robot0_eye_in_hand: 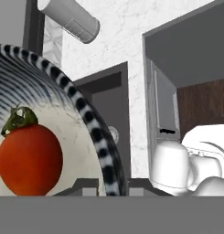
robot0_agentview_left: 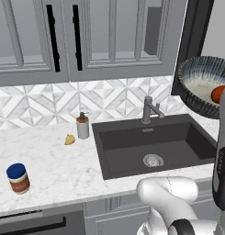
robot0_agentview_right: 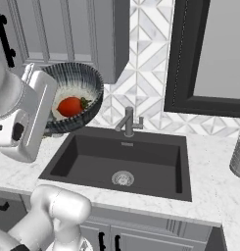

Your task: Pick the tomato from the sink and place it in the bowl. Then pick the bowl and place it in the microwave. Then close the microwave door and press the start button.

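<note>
Holding the bowl (robot0_agentview_right: 72,95) aloft above the desk (robot0_agentview_left: 54,160), tilted so its pale speckled inside is facing the cameras. Resting inside it, against the lower wall: the tomato (robot0_agentview_right: 70,106), red-orange with a green stem, seen large in the hand view as well.

Hanging up and to the right of the sink (robot0_agentview_left: 150,144) in the left base view; up and to the left of the same dark basin in the right base view, beside the grey faucet (robot0_agentview_right: 128,122). Lying bare below, the basin with its round metal drain (robot0_agentview_right: 122,178).

Jaws pinching the bowl at its rim, judging by the striped edge running down to the bottom of the hand view (robot0_eye_in_hand: 111,185); the contact itself hidden behind the white hand, so the exact hold cannot be told.

Standing elsewhere on the marbled desk: a blue-lidded jar (robot0_agentview_left: 18,178) near the front edge, a soap dispenser (robot0_agentview_left: 82,126) just left of the sink, a small yellow scrap (robot0_agentview_left: 70,139) beside it. Hanging above, grey cabinets with black handles (robot0_agentview_left: 51,36).
</note>
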Tool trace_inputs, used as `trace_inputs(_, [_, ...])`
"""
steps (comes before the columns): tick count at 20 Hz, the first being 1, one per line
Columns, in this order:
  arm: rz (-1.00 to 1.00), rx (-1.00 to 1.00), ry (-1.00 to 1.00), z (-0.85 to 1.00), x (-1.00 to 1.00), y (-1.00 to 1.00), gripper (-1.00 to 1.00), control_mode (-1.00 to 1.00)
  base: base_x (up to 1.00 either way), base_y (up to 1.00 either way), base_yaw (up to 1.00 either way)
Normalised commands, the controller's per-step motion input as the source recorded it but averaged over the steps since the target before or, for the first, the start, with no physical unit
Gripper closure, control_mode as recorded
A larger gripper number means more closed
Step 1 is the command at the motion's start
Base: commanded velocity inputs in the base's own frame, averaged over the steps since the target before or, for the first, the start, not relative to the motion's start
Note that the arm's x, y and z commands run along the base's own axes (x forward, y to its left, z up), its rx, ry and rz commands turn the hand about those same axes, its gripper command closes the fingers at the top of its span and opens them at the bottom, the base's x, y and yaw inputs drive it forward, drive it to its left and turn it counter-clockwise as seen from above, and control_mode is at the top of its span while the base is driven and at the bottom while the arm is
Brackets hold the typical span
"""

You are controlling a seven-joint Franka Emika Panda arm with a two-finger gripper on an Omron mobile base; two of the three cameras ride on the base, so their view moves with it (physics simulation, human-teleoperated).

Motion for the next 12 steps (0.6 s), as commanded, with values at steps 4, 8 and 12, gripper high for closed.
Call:
trace_inputs(4, [0.0, 0.0, 0.0, 0.0, 0.0, 0.0, 1.0, 1.0, -0.58, 0.2, 0.15])
trace_inputs(8, [0.0, 0.0, 0.0, 0.0, 0.0, 0.0, 1.0, 1.0, -0.89, 0.98, 0.35])
trace_inputs(12, [0.0, 0.0, 0.0, 0.0, 0.0, 0.0, 1.0, 1.0, -0.16, 0.9, 0.73])
